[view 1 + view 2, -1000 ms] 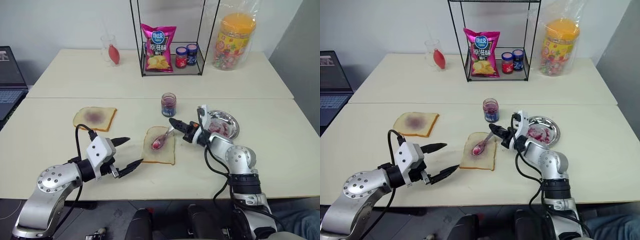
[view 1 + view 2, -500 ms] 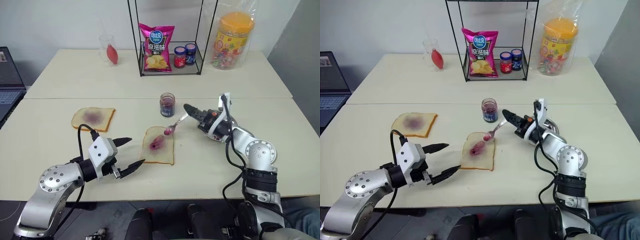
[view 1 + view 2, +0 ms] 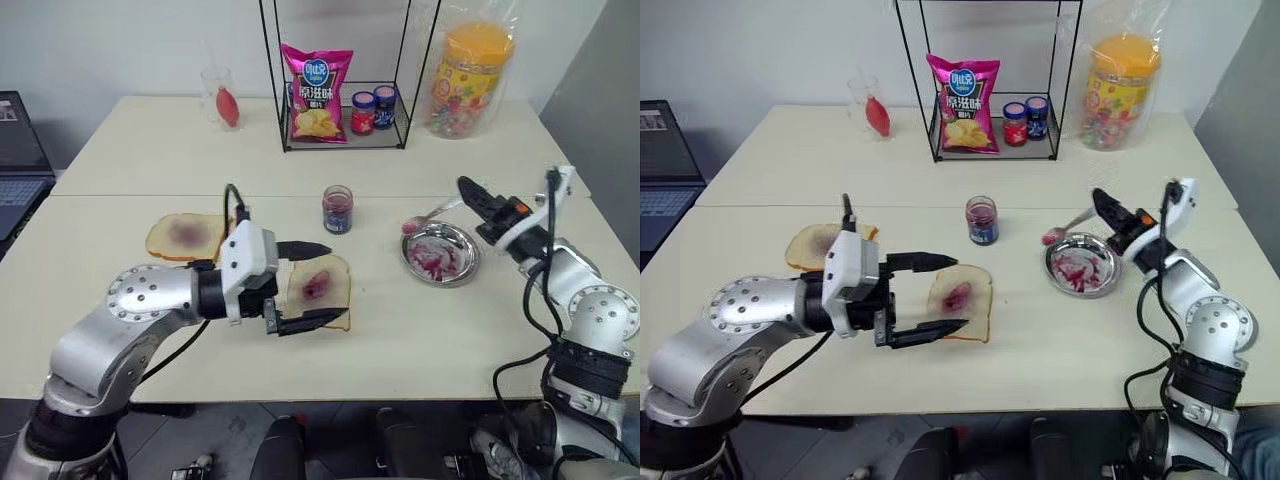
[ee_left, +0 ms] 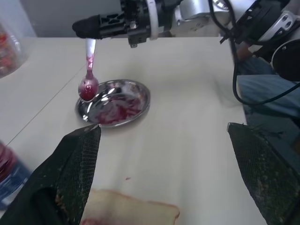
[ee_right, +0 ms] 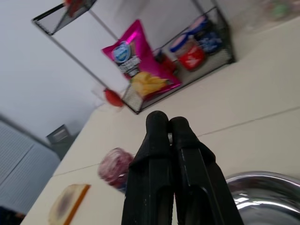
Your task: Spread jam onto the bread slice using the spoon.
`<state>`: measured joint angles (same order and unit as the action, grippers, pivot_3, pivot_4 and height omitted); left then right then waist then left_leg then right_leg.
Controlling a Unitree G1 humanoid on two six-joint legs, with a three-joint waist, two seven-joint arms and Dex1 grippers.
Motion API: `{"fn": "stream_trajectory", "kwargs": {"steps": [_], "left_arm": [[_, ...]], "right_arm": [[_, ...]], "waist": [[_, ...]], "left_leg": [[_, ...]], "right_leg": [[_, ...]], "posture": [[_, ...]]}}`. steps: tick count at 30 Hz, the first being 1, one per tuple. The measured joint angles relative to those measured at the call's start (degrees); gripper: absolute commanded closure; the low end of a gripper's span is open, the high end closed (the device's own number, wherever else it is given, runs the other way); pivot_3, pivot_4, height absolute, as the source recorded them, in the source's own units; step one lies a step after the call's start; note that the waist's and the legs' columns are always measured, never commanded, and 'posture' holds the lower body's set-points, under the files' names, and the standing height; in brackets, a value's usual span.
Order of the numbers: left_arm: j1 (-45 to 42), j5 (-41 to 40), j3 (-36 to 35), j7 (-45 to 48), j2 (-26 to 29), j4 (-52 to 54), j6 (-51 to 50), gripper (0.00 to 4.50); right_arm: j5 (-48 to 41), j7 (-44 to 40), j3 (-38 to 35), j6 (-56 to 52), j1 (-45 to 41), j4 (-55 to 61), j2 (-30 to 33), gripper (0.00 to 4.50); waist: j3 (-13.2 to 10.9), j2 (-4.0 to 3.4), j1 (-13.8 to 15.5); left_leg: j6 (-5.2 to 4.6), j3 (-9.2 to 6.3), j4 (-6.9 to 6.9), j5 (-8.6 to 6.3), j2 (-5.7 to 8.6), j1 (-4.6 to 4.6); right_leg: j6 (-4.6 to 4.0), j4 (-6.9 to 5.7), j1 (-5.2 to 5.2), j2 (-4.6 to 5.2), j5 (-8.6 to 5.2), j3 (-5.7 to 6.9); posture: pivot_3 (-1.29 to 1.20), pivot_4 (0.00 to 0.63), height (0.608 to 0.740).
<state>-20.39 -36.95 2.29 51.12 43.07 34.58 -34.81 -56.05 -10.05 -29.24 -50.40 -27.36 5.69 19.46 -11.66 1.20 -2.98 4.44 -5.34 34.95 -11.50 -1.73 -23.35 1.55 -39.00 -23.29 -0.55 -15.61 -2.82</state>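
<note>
Progress: while the spoon (image 3: pixel 432 214) hangs over the rim of the steel dish (image 3: pixel 440 255), the bread slice (image 3: pixel 322 289) already carries a small purple patch in its middle, so you have jam on the bread but little spread toward the crust.
Left to do: judging by the bare crumb around that patch, you would need more passes, or another load from the jam (image 3: pixel 337 209), before the slice counts as covered.
Right gripper (image 3: pixel 468 189): your two black fingers are pressed together on the spoon's slim handle, bowl held up over the dish's left edge.
Left gripper (image 3: pixel 938 294): your fingers stand spread wide with nothing between them, one on either side of the bread slice's near end, hovering well above it.
Where things sit: the bread slice lies on the table in front of you, the jam jar just behind it, the dish well off to your right.
Materials: the spoon is shiny metal with its bowl coated red-purple; the dish is a shallow round polished tray smeared with jam; the jar is clear glass with a dark label.
Bread: pale, squarish, soft crumb, thin tan crust.
</note>
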Motion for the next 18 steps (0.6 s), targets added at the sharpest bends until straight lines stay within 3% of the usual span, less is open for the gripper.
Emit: {"fn": "stream_trajectory", "kwargs": {"steps": [8, 17, 18], "left_arm": [[-4.88, 8.93, 9.92, -0.46, -4.82, -6.26, 2.31, 0.0], [-7.41, 13.17, 12.56, -1.57, -9.74, -9.8, 4.06, 0.0], [-7.41, 13.32, 12.56, -1.56, -9.79, -9.87, 4.1, 0.0]], "right_arm": [[5.91, -3.23, 0.08, 6.7, 2.32, -8.06, 1.96, 4.48], [10.03, -6.2, 0.66, 12.03, 1.46, -16.1, 2.83, 4.48], [10.15, -6.31, 0.67, 12.27, 1.39, -16.36, 2.92, 4.27]], "waist": [[0.0, 0.0, -0.34], [0.0, 0.01, -0.32], [0.0, 0.01, -0.31]], "left_leg": [[0.0, 0.65, -0.02, 0.0, 0.01, 0.33], [0.0, 0.96, 0.01, 0.0, 0.03, 0.43], [0.0, 0.96, 0.01, 0.0, 0.03, 0.42]], "right_leg": [[0.12, -0.04, 0.07, -0.05, 0.08, -0.7], [0.34, 0.02, 0.06, -0.05, 0.2, -1.08], [0.35, 0.01, 0.06, -0.05, 0.21, -1.09]], "posture": [[0.0, 0.15, 0.74], [0.0, 0.15, 0.74], [0.0, 0.15, 0.74]]}}
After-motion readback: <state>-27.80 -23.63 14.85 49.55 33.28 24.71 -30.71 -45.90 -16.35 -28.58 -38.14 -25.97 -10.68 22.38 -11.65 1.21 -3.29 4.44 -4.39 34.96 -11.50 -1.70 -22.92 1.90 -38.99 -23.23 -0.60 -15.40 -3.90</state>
